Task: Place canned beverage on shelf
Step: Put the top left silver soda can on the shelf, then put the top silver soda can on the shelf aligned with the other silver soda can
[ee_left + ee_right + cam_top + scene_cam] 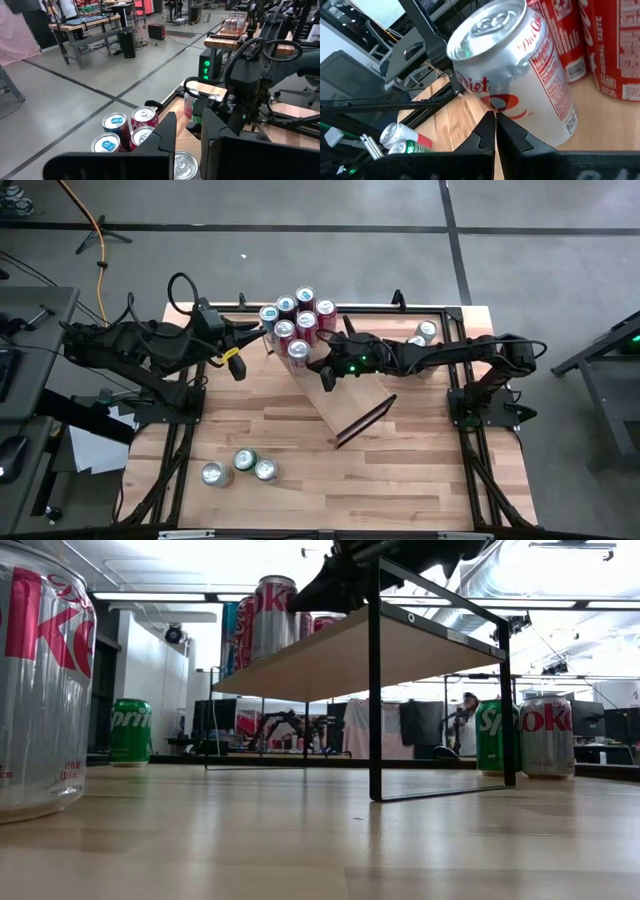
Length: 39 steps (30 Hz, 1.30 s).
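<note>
- The shelf [335, 385] sits near the middle of the tabletop [300, 450], running from eleven o'clock down to five o'clock in the high view; a cluster of about seven cans [298, 320] already stands on its eleven o'clock end.
- The right tool [327, 376] hovers over the shelf, just at five o'clock of the silver Diet Coke can [517, 65]; its fingers are pressed together and grip nothing, the tips just beside that can's side.
- The left tool [262, 332] waits at nine o'clock of the cluster, fingers also pressed together, empty.
- I judge that silver can to be placed already, standing upright on the plank.
- Left to shelve: three loose cans [238, 466] near seven o'clock of the tabletop and two cans [423, 334] near one o'clock.
</note>
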Each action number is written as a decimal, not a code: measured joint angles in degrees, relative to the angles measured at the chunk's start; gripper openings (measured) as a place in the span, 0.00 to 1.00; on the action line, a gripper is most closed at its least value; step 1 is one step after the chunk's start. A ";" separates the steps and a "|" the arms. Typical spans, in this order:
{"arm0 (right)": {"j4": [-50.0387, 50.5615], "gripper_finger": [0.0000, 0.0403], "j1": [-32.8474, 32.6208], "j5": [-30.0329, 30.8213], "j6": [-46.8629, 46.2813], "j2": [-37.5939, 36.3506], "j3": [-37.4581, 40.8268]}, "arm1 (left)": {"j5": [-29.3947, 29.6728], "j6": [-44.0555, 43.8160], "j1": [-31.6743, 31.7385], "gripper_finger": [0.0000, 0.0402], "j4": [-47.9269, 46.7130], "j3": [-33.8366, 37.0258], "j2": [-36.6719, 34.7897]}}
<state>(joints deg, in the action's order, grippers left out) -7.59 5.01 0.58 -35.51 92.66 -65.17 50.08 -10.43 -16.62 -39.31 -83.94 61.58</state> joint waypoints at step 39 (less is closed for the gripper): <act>52.46 0.00 1.34 9.90 16.07 -44.06 0.42 | -65.36 0.98 29.19 0.00 36.61 22.21 -0.81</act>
<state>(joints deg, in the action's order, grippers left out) 44.86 6.35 10.48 -19.44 48.60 -64.75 -15.28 -9.45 12.57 -2.70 -61.73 60.77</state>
